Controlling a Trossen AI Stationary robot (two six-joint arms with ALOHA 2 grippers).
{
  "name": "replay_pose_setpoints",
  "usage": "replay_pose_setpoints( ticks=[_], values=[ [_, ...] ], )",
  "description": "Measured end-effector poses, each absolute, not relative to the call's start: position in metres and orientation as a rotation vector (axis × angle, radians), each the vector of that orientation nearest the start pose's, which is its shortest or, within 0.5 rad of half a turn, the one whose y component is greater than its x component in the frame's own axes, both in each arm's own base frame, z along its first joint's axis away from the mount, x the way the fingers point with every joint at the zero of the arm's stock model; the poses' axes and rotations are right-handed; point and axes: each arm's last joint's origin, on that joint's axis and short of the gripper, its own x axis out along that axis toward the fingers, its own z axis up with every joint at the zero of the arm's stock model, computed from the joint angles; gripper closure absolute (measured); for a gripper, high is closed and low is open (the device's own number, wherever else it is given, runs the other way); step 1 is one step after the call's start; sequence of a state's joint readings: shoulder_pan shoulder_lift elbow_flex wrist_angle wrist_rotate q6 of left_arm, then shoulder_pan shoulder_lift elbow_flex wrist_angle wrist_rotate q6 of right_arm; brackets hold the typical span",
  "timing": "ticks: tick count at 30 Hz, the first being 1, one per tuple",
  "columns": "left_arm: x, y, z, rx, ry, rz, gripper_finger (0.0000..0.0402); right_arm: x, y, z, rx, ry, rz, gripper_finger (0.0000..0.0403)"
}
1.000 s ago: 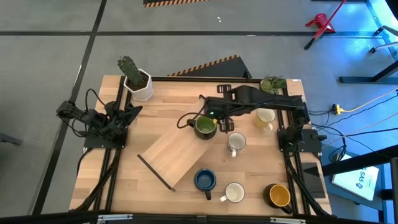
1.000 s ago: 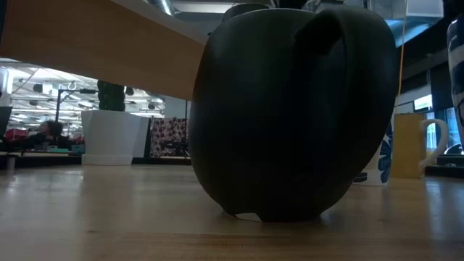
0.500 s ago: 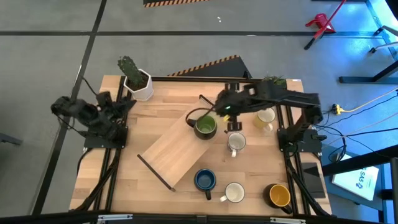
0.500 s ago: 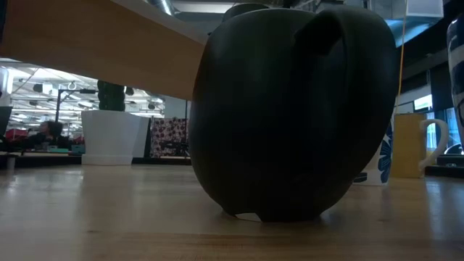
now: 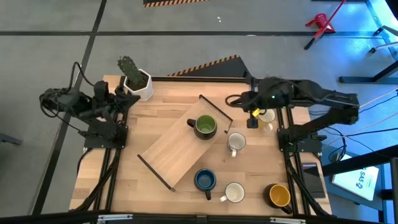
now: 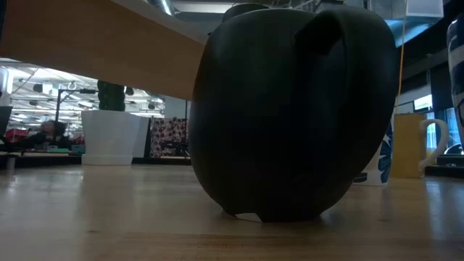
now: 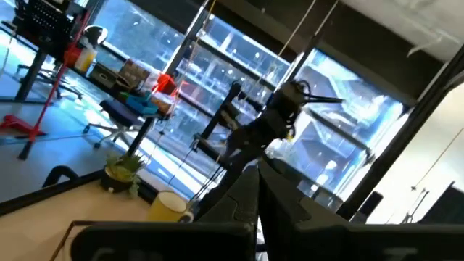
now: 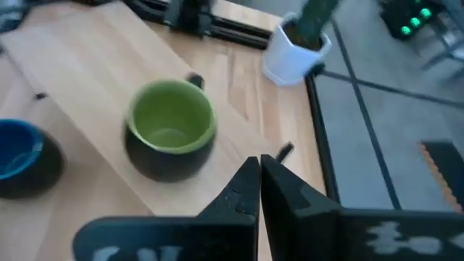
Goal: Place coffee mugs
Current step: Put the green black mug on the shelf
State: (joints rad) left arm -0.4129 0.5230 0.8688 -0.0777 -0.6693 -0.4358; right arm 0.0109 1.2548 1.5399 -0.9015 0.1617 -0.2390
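Right hand (image 5: pixel 252 118) clenched, empty, withdrawn from green mug (image 5: pixel 205 126); left hand (image 5: pixel 124 98) clenched.

Wooden table (image 5: pixel 155 118) bears a board (image 5: pixel 177 146), mugs (image 5: pixel 236 142), cactus pot (image 5: pixel 142 85)

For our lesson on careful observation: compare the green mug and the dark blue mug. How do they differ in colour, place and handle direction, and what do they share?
The green mug is green inside; the dark blue mug is blue inside. The green mug stands on the tilted wooden board; the dark blue mug stands on the bare table, off the board. Seen from above, the green mug's handle points to the picture's left; the dark blue mug's points toward its bottom. Both stand upright, empty and dark outside.
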Motion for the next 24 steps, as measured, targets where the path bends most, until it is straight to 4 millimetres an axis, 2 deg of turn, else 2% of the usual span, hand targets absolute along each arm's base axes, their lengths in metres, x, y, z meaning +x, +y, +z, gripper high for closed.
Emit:
replay_pose_setpoints(
  ticks=[2,6,9,11,17,24],
  values=[
    [0.089,-0.019,0.398,-0.567,-0.272,0.206,0.0401,0.232,-0.002,0.402,-0.261,0.641,-0.077,0.0403],
    [0.091,-0.020,0.397,-0.588,-0.269,0.220,0.0401,0.242,0.005,0.357,-0.243,0.706,-0.042,0.0403],
    [0.092,-0.020,0.396,-0.582,-0.264,0.234,0.0401,0.252,0.007,0.337,-0.236,0.640,-0.033,0.0403],
    [0.091,-0.019,0.396,-0.583,-0.266,0.239,0.0401,0.254,0.005,0.322,-0.232,0.654,-0.047,0.0403],
    [0.091,-0.019,0.394,-0.578,-0.253,0.272,0.0401,0.268,-0.001,0.302,-0.227,0.667,-0.119,0.0403],
    [0.091,-0.019,0.394,-0.579,-0.254,0.278,0.0401,0.289,0.001,0.288,-0.220,0.656,-0.092,0.0403]
  ],
)
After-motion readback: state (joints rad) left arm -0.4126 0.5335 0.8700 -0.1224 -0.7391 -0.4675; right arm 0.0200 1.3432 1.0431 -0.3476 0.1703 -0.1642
